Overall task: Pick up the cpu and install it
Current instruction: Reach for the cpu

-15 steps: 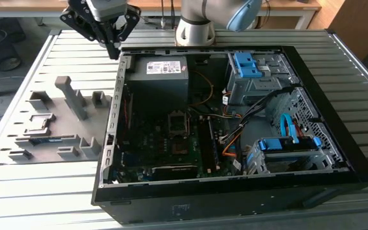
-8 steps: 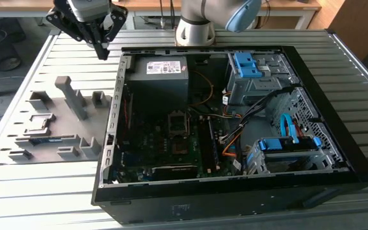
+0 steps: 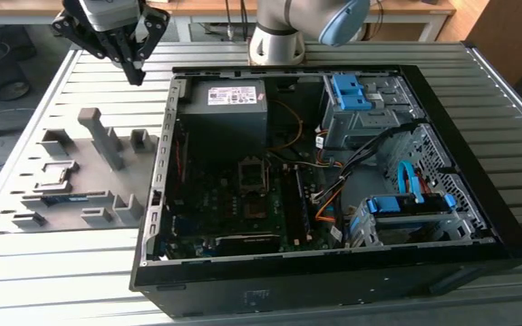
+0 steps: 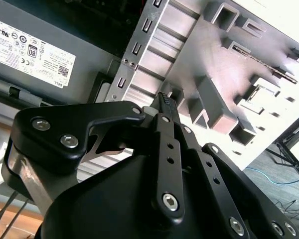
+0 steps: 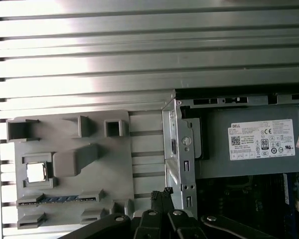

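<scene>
The cpu (image 5: pixel 36 173), a small square chip with a pale silvery top, lies in a square pocket of the grey fixture plate (image 5: pixel 114 164) on the table, left of the computer case in the exterior view. My gripper (image 3: pixel 136 78) hangs above the table beyond the plate's far edge, near the case's back corner, well apart from the cpu. Its black fingertips (image 5: pixel 162 194) are pressed together with nothing between them, and the second wrist view shows the same closed tips (image 4: pixel 164 99). The empty cpu socket (image 3: pixel 253 178) sits in the middle of the motherboard inside the case.
The open black computer case (image 3: pixel 478 204) takes up the table's middle and the exterior view's right, with a power supply (image 3: pixel 234 102), cables and blue drive brackets (image 3: pixel 402 204) inside. A blue-green memory stick (image 5: pixel 60 199) lies in the plate. Upright grey posts (image 3: pixel 102 139) rise from the plate.
</scene>
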You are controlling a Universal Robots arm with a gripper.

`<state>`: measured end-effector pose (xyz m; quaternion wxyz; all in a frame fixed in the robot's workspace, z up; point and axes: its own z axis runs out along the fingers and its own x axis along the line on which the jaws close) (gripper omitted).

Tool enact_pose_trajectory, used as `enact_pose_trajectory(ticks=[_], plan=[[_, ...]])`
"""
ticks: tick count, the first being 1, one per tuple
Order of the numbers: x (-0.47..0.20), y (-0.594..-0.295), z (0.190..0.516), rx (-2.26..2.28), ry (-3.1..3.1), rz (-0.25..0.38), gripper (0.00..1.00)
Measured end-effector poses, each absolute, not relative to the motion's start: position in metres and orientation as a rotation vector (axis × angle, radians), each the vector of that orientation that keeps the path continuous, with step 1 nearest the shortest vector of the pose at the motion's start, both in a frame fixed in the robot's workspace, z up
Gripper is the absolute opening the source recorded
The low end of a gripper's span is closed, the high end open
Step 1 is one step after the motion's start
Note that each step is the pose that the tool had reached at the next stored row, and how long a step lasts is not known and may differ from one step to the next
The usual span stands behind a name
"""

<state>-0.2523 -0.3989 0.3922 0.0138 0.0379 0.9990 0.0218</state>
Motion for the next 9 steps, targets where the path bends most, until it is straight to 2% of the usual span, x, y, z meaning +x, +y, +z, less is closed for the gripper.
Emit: enact_pose_trajectory(ticks=[9], plan=[[-0.267,-0.399,0.392,0.118,3.111,0.068,0.10]])
